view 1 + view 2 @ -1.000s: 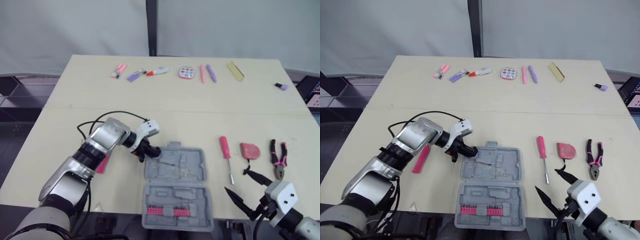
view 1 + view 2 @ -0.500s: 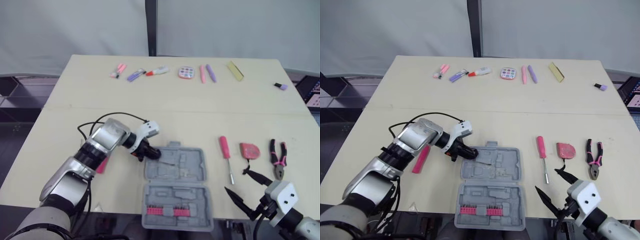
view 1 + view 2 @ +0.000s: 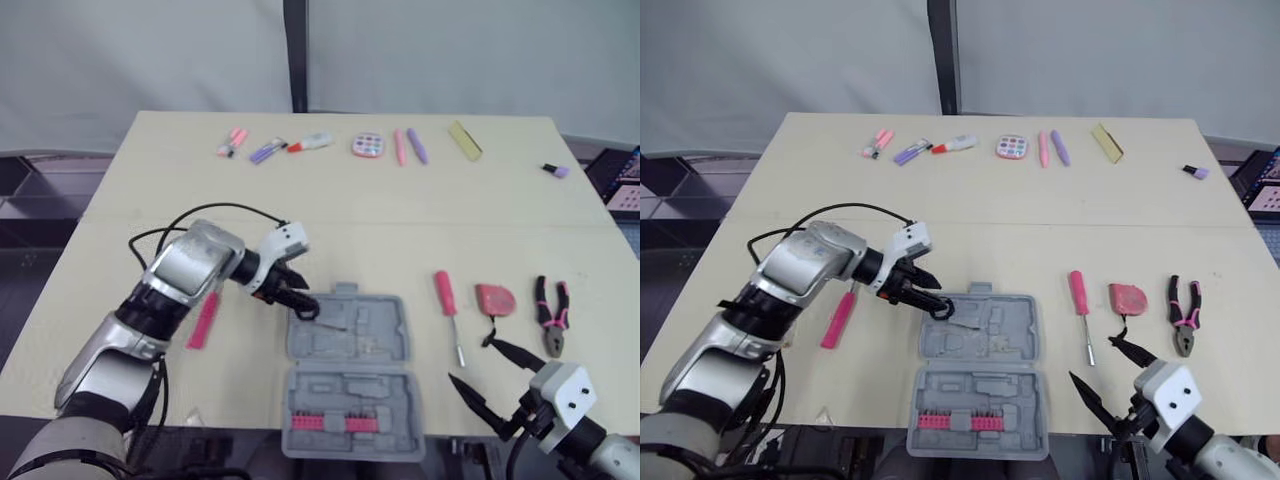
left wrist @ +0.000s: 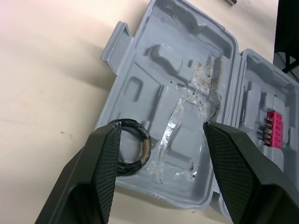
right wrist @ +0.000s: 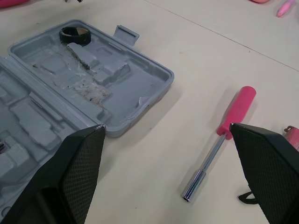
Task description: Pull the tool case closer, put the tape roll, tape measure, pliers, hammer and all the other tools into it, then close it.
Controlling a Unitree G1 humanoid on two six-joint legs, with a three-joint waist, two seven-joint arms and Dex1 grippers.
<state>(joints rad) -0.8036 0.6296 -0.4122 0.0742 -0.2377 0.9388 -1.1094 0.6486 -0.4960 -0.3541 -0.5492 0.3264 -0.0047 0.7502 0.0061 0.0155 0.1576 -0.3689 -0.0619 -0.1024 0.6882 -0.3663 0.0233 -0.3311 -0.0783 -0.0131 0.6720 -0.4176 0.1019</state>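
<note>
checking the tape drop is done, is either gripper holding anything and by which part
Nothing is held. The left gripper is open above the tool case, the tape roll lying in its corner. The right gripper is open and empty.

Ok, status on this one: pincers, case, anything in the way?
Left pincer open over tape roll, roll lying in case corner. Right pincer open, holding nothing. Case open; screwdriver, tape measure, pliers outside. Nothing blocking.

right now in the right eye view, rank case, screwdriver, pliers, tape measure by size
1. case
2. screwdriver and pliers: too close to rank, since the screwdriver is longer and the pliers are wider
3. tape measure
</note>
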